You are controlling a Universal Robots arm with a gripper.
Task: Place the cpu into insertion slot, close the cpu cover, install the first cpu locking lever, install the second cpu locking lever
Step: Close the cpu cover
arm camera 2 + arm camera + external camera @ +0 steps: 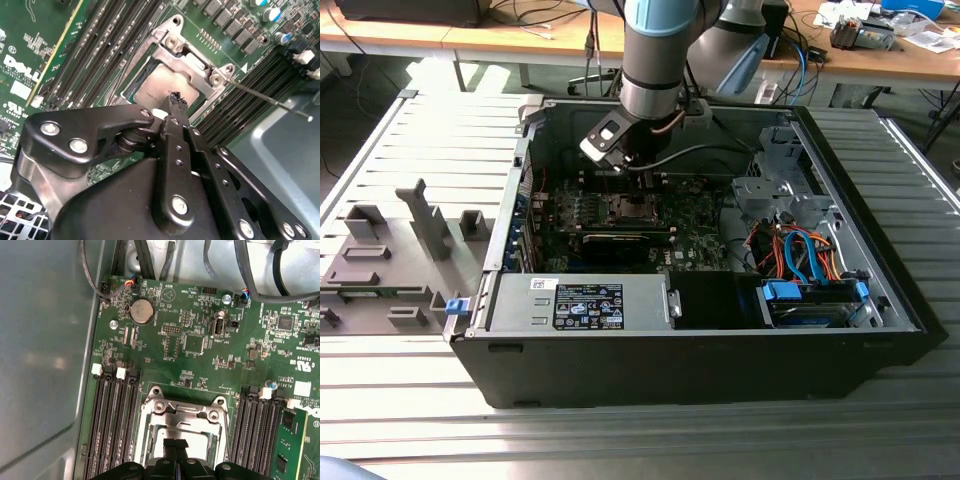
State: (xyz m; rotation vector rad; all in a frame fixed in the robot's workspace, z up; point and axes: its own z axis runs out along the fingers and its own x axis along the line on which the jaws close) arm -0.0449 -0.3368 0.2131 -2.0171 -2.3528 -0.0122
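Cpu (160, 87) is seated just below the gripper (177, 99), which is closed on nothing; the unlatched locking lever (270, 101) beside it could be missed.

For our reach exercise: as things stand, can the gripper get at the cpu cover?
Probably yes: the gripper hangs right over the cpu cover, nothing between them in the first wrist view.

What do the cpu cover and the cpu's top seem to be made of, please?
The cpu cover looks like bare stamped metal, probably steel: silver, with bright glints along its bent edges. The top of the cpu looks metal too, with a duller, matt grey finish that reflects softly. The alloy cannot be told.
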